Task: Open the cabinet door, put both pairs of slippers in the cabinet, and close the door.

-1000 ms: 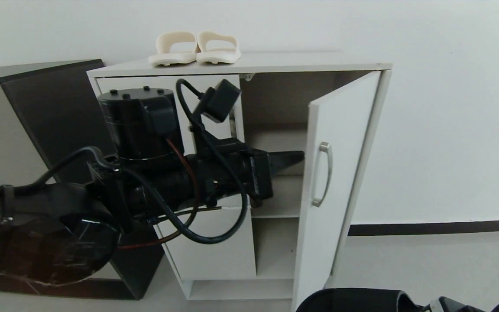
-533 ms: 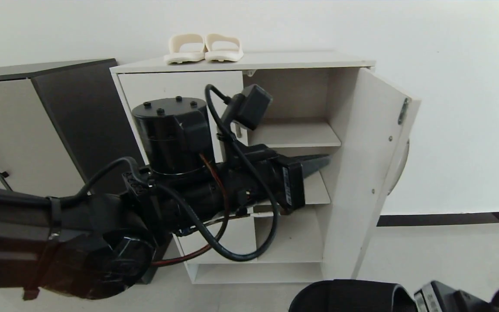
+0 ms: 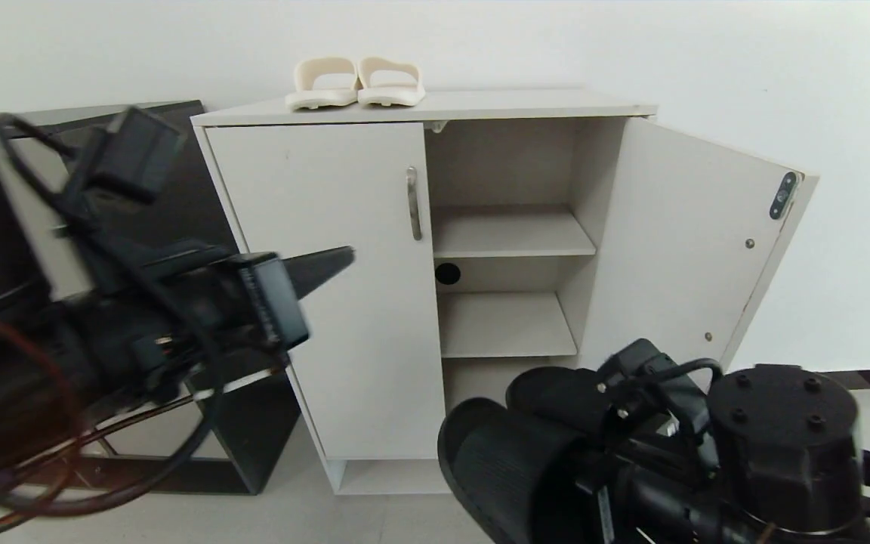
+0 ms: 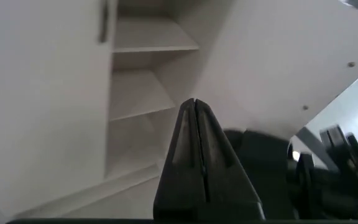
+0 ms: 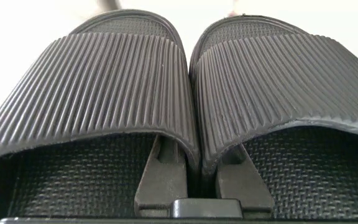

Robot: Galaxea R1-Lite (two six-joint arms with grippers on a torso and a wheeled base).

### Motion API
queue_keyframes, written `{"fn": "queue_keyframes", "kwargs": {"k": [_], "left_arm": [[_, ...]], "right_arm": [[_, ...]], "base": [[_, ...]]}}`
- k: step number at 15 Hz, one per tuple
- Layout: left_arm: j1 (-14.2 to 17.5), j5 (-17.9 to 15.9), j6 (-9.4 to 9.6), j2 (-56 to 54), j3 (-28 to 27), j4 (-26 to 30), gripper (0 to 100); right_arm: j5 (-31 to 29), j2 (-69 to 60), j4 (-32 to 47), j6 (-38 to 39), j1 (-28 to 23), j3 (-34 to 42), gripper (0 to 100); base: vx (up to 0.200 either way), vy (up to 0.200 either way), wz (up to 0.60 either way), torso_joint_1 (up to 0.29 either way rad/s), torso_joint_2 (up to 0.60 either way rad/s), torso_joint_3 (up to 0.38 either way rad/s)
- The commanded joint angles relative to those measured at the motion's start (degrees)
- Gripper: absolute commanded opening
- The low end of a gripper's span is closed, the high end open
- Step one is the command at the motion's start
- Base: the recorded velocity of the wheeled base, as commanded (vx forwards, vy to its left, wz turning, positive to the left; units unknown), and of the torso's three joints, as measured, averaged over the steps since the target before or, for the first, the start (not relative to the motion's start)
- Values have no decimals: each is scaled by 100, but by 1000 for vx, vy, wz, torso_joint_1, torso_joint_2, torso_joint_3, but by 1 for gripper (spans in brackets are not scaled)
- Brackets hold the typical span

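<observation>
Cabinet [image 3: 526, 104] with its right door [image 3: 692, 249] swung wide open, right gripper [image 5: 201, 183] clamped on the black slippers [image 3: 510, 446] low before the cabinet's open side, left gripper [image 3: 333, 263] pressed together in front of its closed left door [image 3: 359, 340], beige slippers [image 3: 357, 81] up on the cabinet top

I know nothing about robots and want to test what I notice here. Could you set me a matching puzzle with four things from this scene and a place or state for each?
Things:
1. pair of cream rubber slippers
2. pair of black ribbed rubber slippers
3. white cabinet door on the robot's right
4. white cabinet door on the robot's left

Places or states:
A. shut
B. on the white cabinet's top
C. swung wide open
D. held in the right arm's jaws

Pairs: 1-B, 2-D, 3-C, 4-A.
</observation>
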Motion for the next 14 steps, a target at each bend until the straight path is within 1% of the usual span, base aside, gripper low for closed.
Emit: {"fn": "queue_keyframes", "kwargs": {"k": [1, 2, 3, 4, 5, 6, 7, 8, 9, 10, 11, 12, 13, 14], "left_arm": [[175, 1265, 5, -2855, 868, 2004, 0], [588, 1370, 49, -3505, 1131, 2496, 0], [1036, 1379, 84, -4041, 1386, 2812, 0], [1379, 1388, 128, -4577, 1703, 3023, 0], [1801, 1450, 322, -5087, 2019, 3164, 0], [2231, 1520, 427, -5403, 2283, 3216, 0], [2644, 1511, 454, -5676, 2529, 3216, 0], [2987, 1502, 489, -5913, 2731, 3216, 0], [3163, 1502, 498, -6080, 2924, 3216, 0], [3259, 1502, 515, -6150, 3030, 3216, 0], [3514, 1502, 559, -6265, 3197, 3216, 0], [3857, 1502, 691, -6449, 3478, 3216, 0], [4033, 1502, 875, -6669, 3689, 3216, 0], [4086, 1617, 1016, -6713, 3935, 3181, 0]], "right_arm": [[-609, 892, -183, 111, -93, -417, 0], [-759, 989, -192, 111, -172, -514, 0], [-768, 1015, -192, 111, -233, -558, 0], [-768, 1024, -183, 111, -304, -584, 0], [-785, 1050, -183, 111, -418, -628, 0], [-838, 1085, -183, 102, -541, -681, 0], [-961, 1138, -183, 102, -629, -760, 0], [-1084, 1200, -183, 102, -725, -804, 0], [-1198, 1244, -183, 93, -805, -839, 0], [-1242, 1288, -174, 93, -849, -865, 0], [-1339, 1331, -174, 85, -928, -901, 0], [-1550, 1393, -157, 76, -1042, -962, 0], [-1708, 1437, -95, 67, -1103, -1024, 0], [-1858, 1455, -16, 58, -1183, -1068, 0]], "base": [[0, 0, 0, 0, 0, 0], [0, 0, 0, 0, 0, 0], [0, 0, 0, 0, 0, 0], [0, 0, 0, 0, 0, 0], [0, 0, 0, 0, 0, 0], [0, 0, 0, 0, 0, 0], [0, 0, 0, 0, 0, 0], [0, 0, 0, 0, 0, 0], [0, 0, 0, 0, 0, 0], [0, 0, 0, 0, 0, 0], [0, 0, 0, 0, 0, 0], [0, 0, 0, 0, 0, 0], [0, 0, 0, 0, 0, 0], [0, 0, 0, 0, 0, 0]]}}
